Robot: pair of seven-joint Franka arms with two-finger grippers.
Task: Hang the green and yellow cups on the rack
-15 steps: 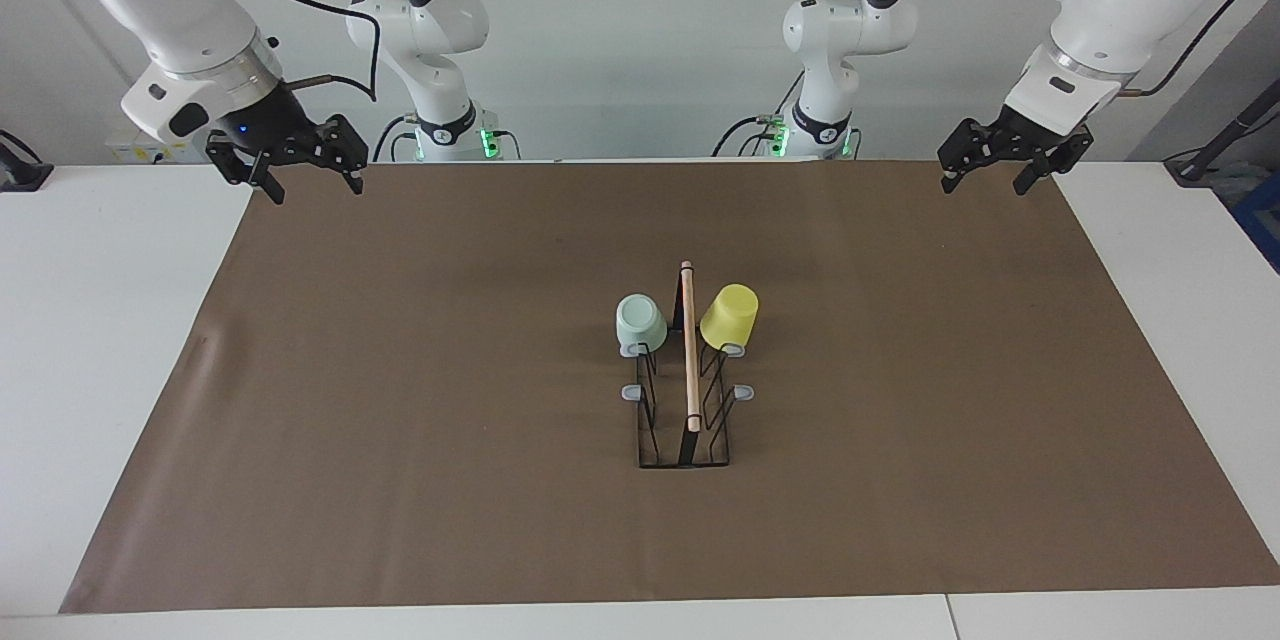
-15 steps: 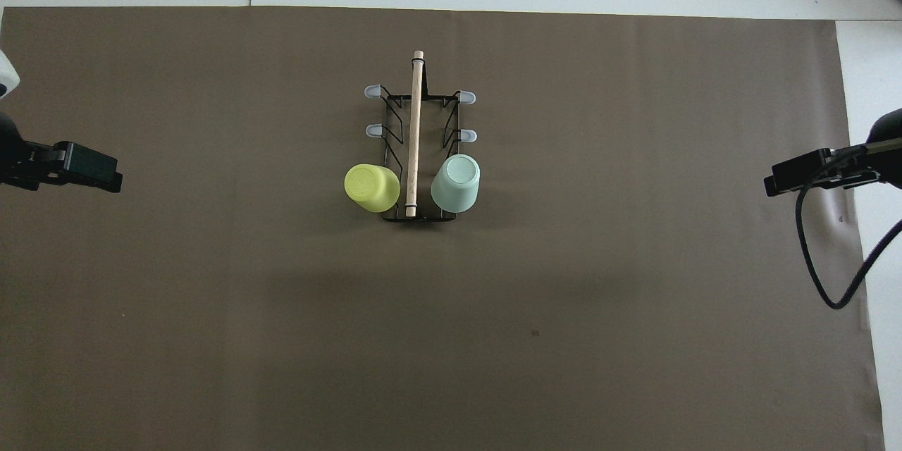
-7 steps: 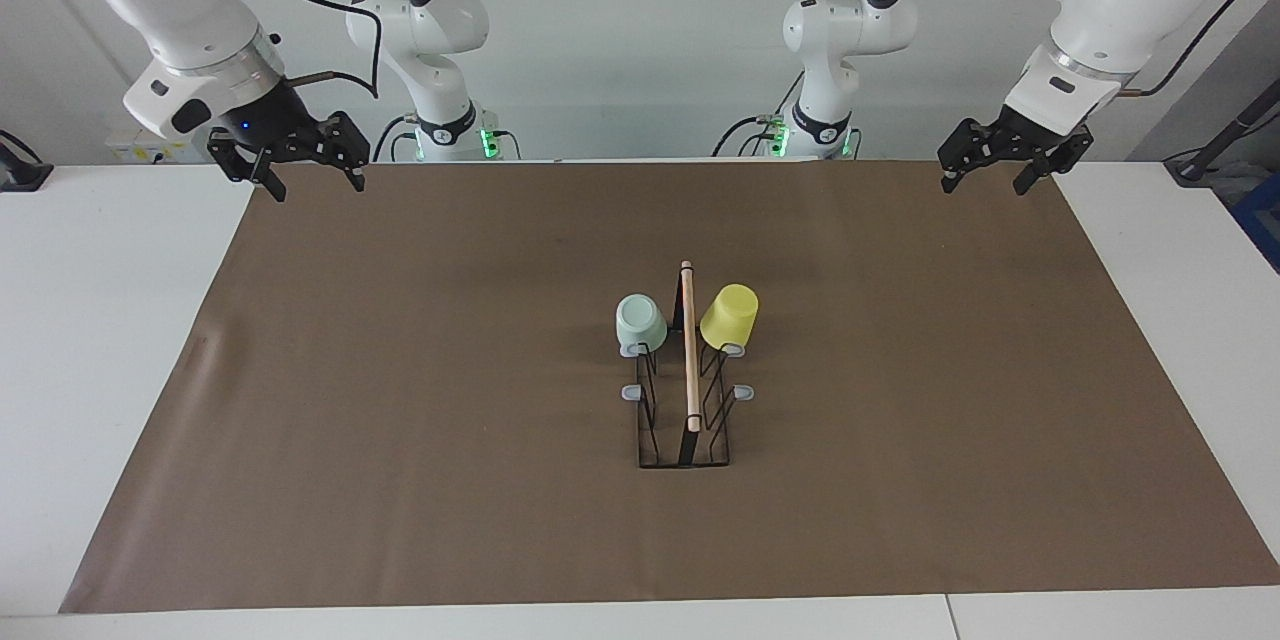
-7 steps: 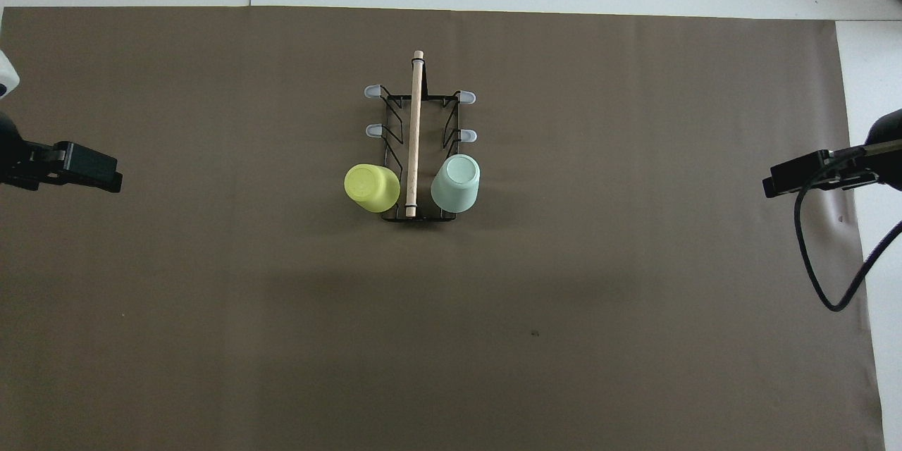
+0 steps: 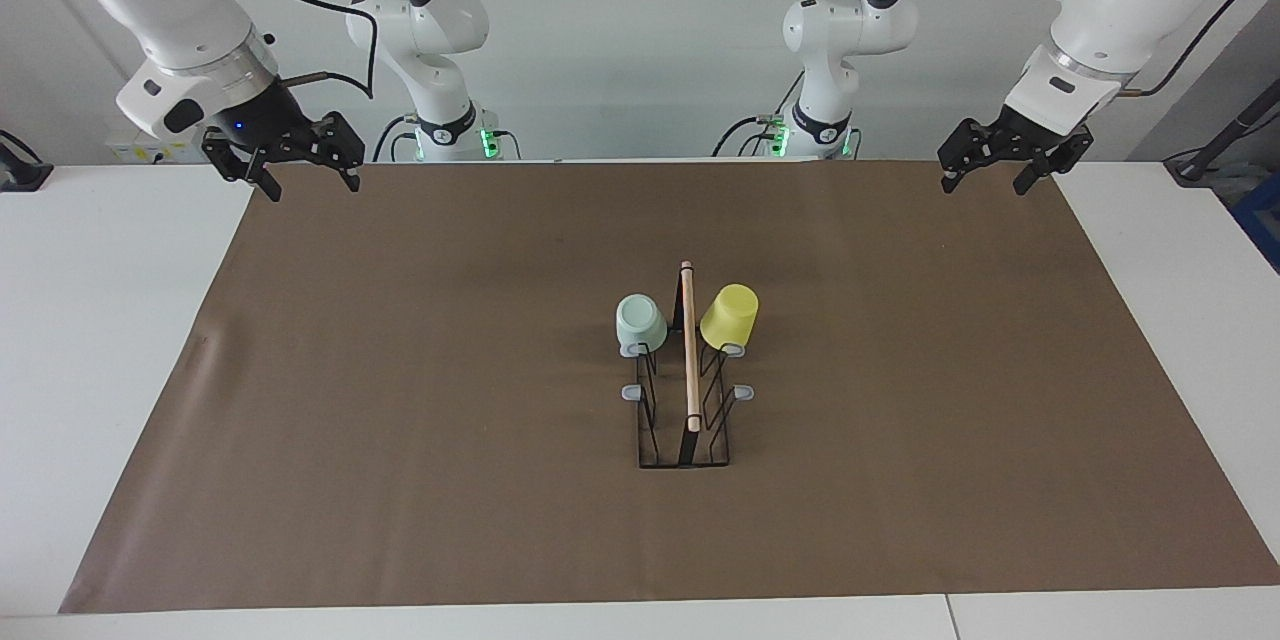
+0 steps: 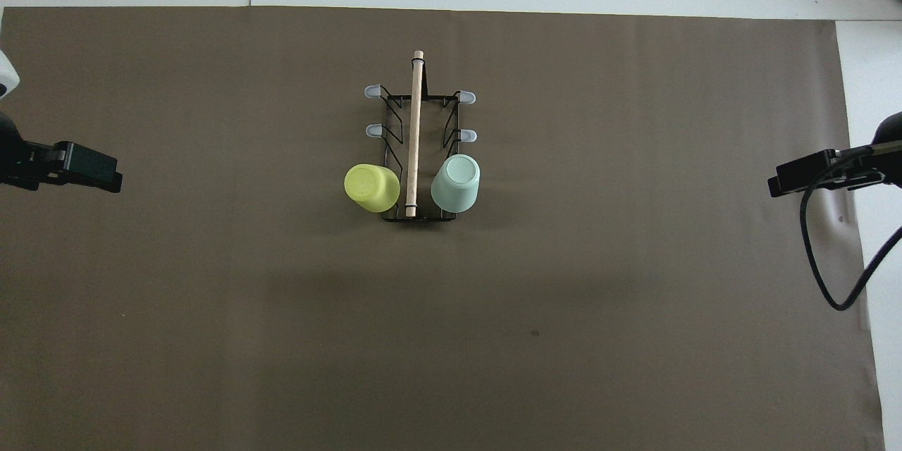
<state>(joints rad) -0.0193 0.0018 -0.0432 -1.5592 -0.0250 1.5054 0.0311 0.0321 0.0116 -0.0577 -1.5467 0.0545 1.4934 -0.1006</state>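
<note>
Facing view | right gripper (image 5: 305,172) had edged outward from a second before, spread, empty | left gripper (image 5: 990,170) spread, waiting | green cup (image 5: 640,322), yellow cup (image 5: 729,316) hung on rack (image 5: 689,360) | task judged done

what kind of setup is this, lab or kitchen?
Looks like a robotics lab bench: two arms mounted at a white table, a brown mat as the work area, and only a rack holding two cups.
</note>
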